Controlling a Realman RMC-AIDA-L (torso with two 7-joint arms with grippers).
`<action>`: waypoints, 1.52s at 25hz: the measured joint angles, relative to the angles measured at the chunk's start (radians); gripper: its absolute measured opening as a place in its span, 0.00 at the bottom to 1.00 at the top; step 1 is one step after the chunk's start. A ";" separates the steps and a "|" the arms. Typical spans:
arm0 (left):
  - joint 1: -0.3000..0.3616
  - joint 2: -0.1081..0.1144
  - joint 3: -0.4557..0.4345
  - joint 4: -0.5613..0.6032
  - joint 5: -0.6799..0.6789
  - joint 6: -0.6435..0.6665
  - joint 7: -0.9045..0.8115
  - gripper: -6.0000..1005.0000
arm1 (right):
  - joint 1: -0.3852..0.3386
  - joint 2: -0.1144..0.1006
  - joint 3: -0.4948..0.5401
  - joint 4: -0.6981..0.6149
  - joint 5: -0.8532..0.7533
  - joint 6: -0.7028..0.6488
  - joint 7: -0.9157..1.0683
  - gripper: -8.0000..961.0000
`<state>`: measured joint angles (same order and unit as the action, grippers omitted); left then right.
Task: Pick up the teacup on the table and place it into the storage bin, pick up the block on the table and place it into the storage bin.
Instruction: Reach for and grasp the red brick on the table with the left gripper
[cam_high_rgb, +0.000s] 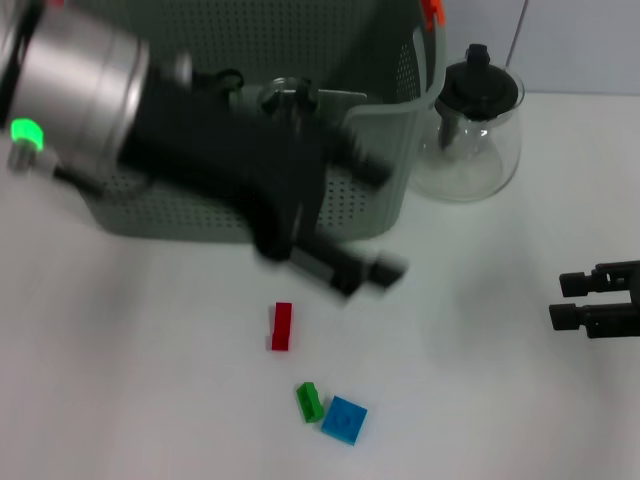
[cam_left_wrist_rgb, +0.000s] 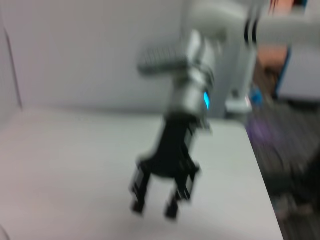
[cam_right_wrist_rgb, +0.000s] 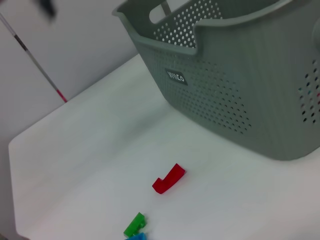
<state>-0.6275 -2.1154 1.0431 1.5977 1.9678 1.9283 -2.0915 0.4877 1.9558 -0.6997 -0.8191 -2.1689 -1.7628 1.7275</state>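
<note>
On the white table, by label:

Storage bin: the grey-green perforated storage bin (cam_high_rgb: 375, 190) stands at the back of the table (cam_high_rgb: 150, 380), its orange handle clip (cam_high_rgb: 431, 10) at the rim's far right corner; the right wrist view shows its wall with the small black label (cam_right_wrist_rgb: 175, 77), which the head view does not show.

Blocks: a red block (cam_high_rgb: 281, 326) lies on the table just in front of the bin, apart from it; nearer the robot lie a green block (cam_high_rgb: 309, 401) and a blue block (cam_high_rgb: 344, 419), these two touching or almost so. The right wrist view shows the red and green ones clearly, the blue only as a sliver at the picture's edge.

Teacup: something rounded shows behind the left arm at the bin's rim; whether it is the teacup I cannot tell.

Teapot: a glass teapot (cam_high_rgb: 470, 130) with a black lid stands just right of the bin.

Left gripper: the left gripper (cam_high_rgb: 350, 270) reaches in from the left, blurred, its arm crossing the bin's front wall, its tip over the table above the red block; its claw is spread.

Right gripper: the right gripper (cam_high_rgb: 572, 300) sits at the table's right edge, well apart from the blocks, fingers (cam_left_wrist_rgb: 137, 192) spread and holding nothing; only the left wrist view shows it whole, pointing down at the table.
</note>
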 joint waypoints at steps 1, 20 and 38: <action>0.017 -0.006 0.030 0.016 0.034 0.011 0.012 0.89 | 0.000 0.001 0.000 0.000 0.000 0.000 0.000 0.69; -0.012 -0.057 0.488 -0.255 0.646 -0.412 0.085 0.89 | 0.005 0.014 -0.007 0.027 -0.002 0.003 0.023 0.69; -0.030 -0.058 0.547 -0.396 0.699 -0.541 0.070 0.89 | 0.014 0.021 -0.008 0.028 -0.023 0.028 0.026 0.69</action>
<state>-0.6571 -2.1736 1.5904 1.2019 2.6666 1.3871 -2.0218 0.5014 1.9773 -0.7079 -0.7914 -2.1922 -1.7346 1.7533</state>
